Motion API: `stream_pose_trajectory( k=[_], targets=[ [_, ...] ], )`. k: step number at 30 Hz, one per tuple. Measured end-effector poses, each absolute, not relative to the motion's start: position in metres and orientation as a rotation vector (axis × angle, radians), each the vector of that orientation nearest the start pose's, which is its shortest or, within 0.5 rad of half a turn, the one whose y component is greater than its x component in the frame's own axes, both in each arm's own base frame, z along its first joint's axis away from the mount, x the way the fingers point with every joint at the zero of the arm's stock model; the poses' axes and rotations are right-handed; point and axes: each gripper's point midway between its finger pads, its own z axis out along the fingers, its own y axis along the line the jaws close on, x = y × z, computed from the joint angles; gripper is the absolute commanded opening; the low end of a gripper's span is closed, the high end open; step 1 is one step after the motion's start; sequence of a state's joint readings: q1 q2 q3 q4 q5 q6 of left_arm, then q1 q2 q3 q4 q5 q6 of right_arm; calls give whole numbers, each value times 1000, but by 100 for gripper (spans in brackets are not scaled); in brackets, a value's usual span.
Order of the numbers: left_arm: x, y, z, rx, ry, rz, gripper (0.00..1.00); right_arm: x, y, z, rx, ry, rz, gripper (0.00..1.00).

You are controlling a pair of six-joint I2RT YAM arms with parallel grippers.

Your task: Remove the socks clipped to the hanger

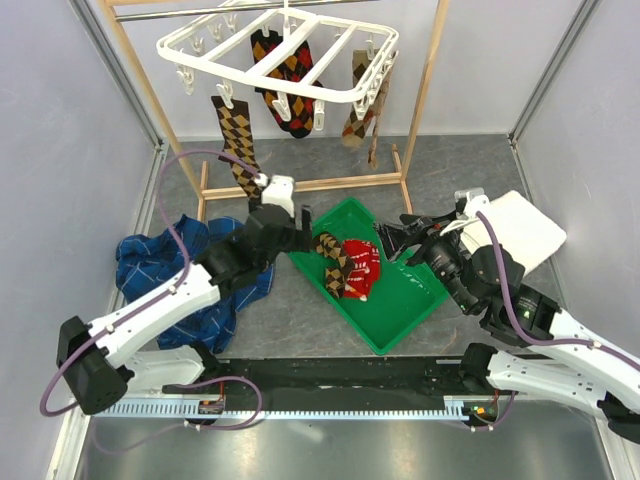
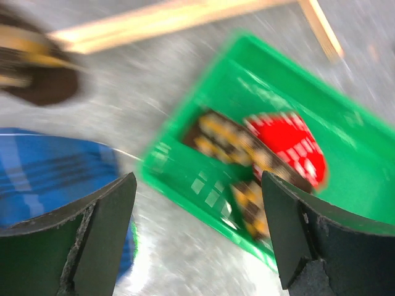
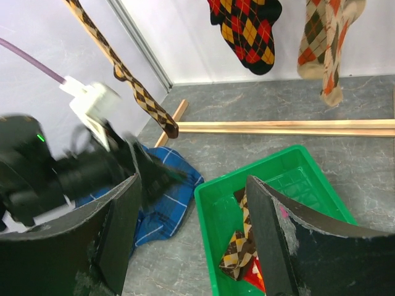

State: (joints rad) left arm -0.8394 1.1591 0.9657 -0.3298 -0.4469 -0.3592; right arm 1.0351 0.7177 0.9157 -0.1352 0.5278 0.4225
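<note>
Several socks (image 1: 285, 85) are listed clipped to hanger (image 1: 290, 45); brown argyle sock (image 1: 238, 135), hung vertically, is located just beyond left gripper (image 1: 298, 228), spread wide, empty.

left tool (image 2: 197, 200) jaws apart, empty | right tool (image 3: 192, 213) jaws apart, empty | both pointing toward centre

Two socks (image 1: 333, 257) lie in the tray (image 1: 405, 302), before the hanger (image 1: 290, 47).

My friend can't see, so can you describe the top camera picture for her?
Argyle socks hang clipped to a white hanger. Below, a brown argyle sock and a red sock lie in a green tray, with the left gripper and right gripper open beside it.
</note>
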Motion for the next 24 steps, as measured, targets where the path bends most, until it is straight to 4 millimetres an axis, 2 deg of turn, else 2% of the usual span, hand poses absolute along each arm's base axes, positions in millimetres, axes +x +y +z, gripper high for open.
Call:
stream_pose_trajectory(
  k=[5,6,13,16,19,22,23,24],
  targets=[
    [311,-173,250,61,1930,-175,91,211,213,366,-56,1581,760,76],
    [314,-169,255,49,1912,-166,91,210,214,365,-59,1582,761,77],
    [341,-148,293,14,1787,-124,91,209,218,365,-77,1582,777,77],
    [357,-140,301,-2,1766,-93,90,209,219,365,-83,1582,777,77],
    [371,-141,302,8,1758,-79,88,208,219,365,-90,1582,778,77],
    [382,-143,300,26,1762,-55,74,208,221,365,-100,1584,780,77],
    [386,-144,300,27,1762,-47,56,208,222,364,-104,1585,780,77],
    [390,-144,300,26,1763,-33,44,208,223,363,-110,1587,781,77]
  ],
)
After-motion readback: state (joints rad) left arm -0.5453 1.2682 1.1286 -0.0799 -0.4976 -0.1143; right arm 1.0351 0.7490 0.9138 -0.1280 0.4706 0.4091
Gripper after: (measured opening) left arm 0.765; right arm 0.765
